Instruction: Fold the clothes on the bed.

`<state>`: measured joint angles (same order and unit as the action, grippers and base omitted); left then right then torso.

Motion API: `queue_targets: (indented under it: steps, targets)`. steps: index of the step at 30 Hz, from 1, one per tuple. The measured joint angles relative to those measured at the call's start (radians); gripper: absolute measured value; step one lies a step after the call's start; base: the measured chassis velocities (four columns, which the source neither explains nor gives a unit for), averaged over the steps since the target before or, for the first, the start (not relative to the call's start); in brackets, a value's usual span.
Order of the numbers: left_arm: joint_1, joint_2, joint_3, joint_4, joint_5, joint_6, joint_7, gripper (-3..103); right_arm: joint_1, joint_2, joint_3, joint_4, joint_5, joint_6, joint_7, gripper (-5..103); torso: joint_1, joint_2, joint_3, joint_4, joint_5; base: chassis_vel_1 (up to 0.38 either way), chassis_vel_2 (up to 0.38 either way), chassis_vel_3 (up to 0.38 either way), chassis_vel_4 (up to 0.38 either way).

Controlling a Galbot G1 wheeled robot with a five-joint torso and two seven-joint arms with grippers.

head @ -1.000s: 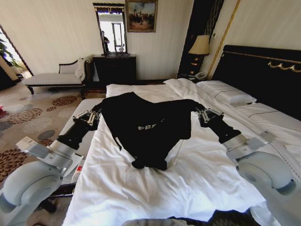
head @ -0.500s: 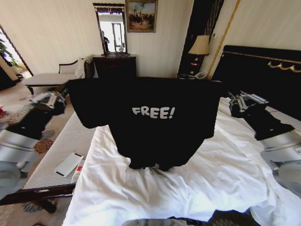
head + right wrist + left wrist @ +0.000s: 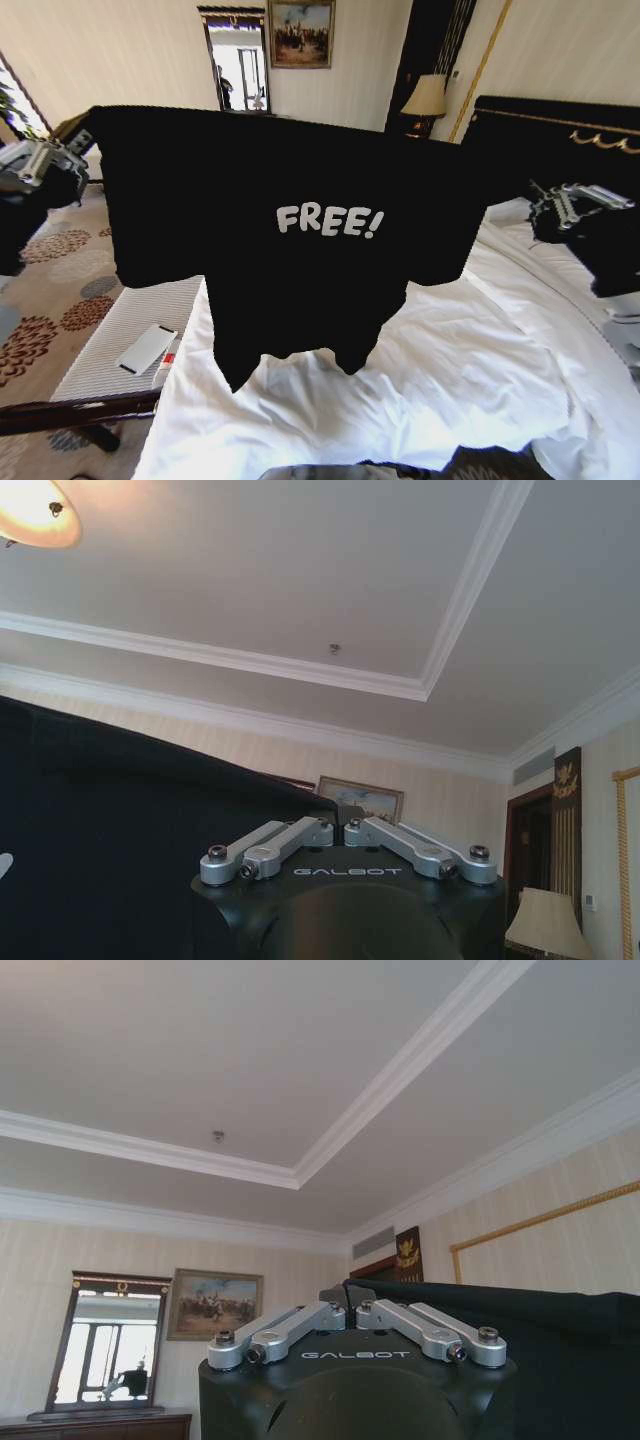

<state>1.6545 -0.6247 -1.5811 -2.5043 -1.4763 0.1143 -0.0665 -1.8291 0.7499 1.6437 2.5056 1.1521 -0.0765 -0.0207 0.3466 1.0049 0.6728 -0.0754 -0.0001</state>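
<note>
Between my left end effector (image 3: pixel 45 165) and right end effector (image 3: pixel 565 205), both pinching the black T-shirt (image 3: pixel 300 250), a sleeve could slip; its hem clears the bed (image 3: pixel 480 370).

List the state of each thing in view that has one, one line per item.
T-shirt: lifted clear of the bed, hanging spread out, "FREE!" print facing the head camera.
left gripper: raised, shut on the T-shirt's top edge.
right gripper: raised, shut on the T-shirt's other top corner.
bed: white duvet rumpled.
lamp: whether it is lit cannot be told.
</note>
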Motion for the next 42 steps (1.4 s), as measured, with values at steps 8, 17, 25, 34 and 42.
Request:
queue_targets:
  steps: [8, 17, 25, 34, 42]
  targets:
    - [-0.02, 0.001, 0.205, 0.005, 0.077, 0.037, -0.053, 0, 0.057, -0.029, -0.136, -0.006, -0.014, -0.038, 0.034, 0, 0.0, 0.0, 0.0, -0.0003, -0.0001, 0.0, 0.0, 0.0, 0.0]
    - [-0.143, 0.078, 0.514, 0.008, 0.189, 0.049, -0.099, 0, 0.361, -0.176, -0.56, -0.126, -0.079, -0.086, 0.066, 0, 0.0, 0.0, 0.0, 0.0004, 0.0001, 0.0, 0.0, 0.0, 0.0]
    - [-0.462, 0.013, 1.012, 0.184, 0.378, 0.05, -0.114, 0, 0.658, -0.181, -1.007, -0.365, -0.156, -0.067, 0.051, 0, 0.0, 0.0, 0.0, -0.0001, 0.0003, 0.0, 0.0, 0.0, 0.0]
    - [-0.731, -0.128, 1.368, 0.529, 0.486, 0.047, -0.122, 0, 0.947, -0.108, -1.388, -0.639, -0.171, -0.055, 0.04, 0, 0.0, 0.0, 0.0, 0.0, 0.0001, 0.0, 0.0, 0.0, 0.0]
    - [-0.953, -0.282, 1.547, 0.822, 0.512, 0.041, -0.121, 0, 1.146, -0.008, -1.607, -0.876, -0.203, -0.037, 0.035, 0, 0.0, 0.0, 0.0, 0.0002, -0.0001, 0.0, 0.0, 0.0, 0.0]
